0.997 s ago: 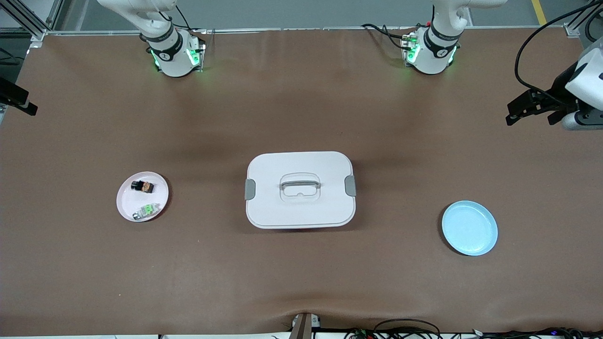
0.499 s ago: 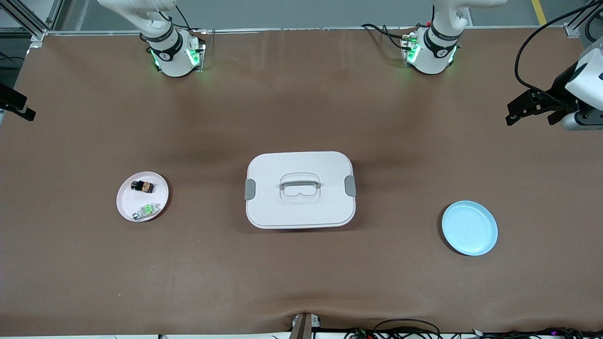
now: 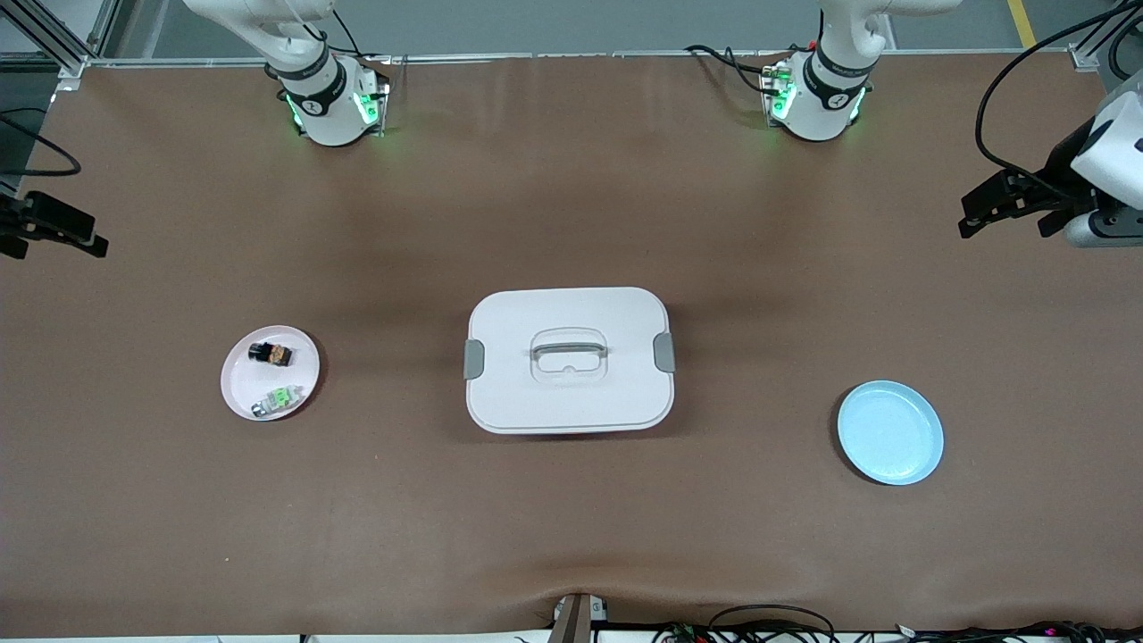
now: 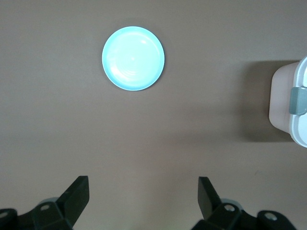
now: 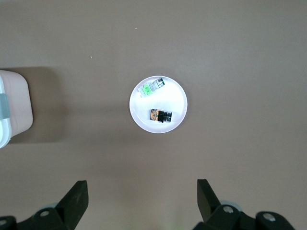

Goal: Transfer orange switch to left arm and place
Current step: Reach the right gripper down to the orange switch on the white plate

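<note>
The orange switch [image 3: 271,354] [image 5: 160,115], black with an orange-brown end, lies on a pink plate [image 3: 239,379] [image 5: 176,101] toward the right arm's end of the table. The white box [image 3: 569,359] [image 4: 293,103] [image 5: 14,108] stands at the table's middle with its lid on. My right gripper [image 3: 54,239] [image 5: 142,194] hangs open and empty high over the table edge at its own end, apart from the pink plate. At the other end my left gripper [image 3: 969,214] [image 4: 143,191] hangs open and empty above the table.
A small green-and-silver component [image 3: 277,399] [image 5: 152,87] shares the pink plate, nearer to the front camera than the switch. A blue plate [image 3: 890,432] [image 4: 133,58] with nothing on it lies toward the left arm's end. Both arm bases stand along the back edge.
My right gripper has come farther into the front view, moving inward over the table's end. The left arm, the box and both plates have stayed put.
</note>
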